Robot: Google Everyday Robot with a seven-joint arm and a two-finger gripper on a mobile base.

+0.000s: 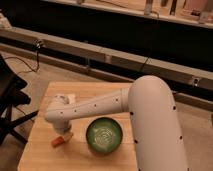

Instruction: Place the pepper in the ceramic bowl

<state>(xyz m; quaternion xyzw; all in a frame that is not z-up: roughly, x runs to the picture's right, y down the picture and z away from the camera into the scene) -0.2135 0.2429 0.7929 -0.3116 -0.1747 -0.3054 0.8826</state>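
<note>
The pepper [59,141] is a small orange-red tapered piece lying on the wooden table [40,155], near its front left. My gripper [63,132] is right over the pepper's right end, at the tip of the white arm [100,107] that reaches in from the right. The gripper hides part of the pepper, and I cannot tell whether it is touching it. The ceramic bowl [104,135] is green and glossy with a lighter swirl inside. It stands upright and empty on the table, a short way to the right of the pepper.
A small white object [69,97] sits on the table behind the arm's wrist. A black chair or stand [10,100] is to the left of the table. A long low ledge [115,55] runs along the back.
</note>
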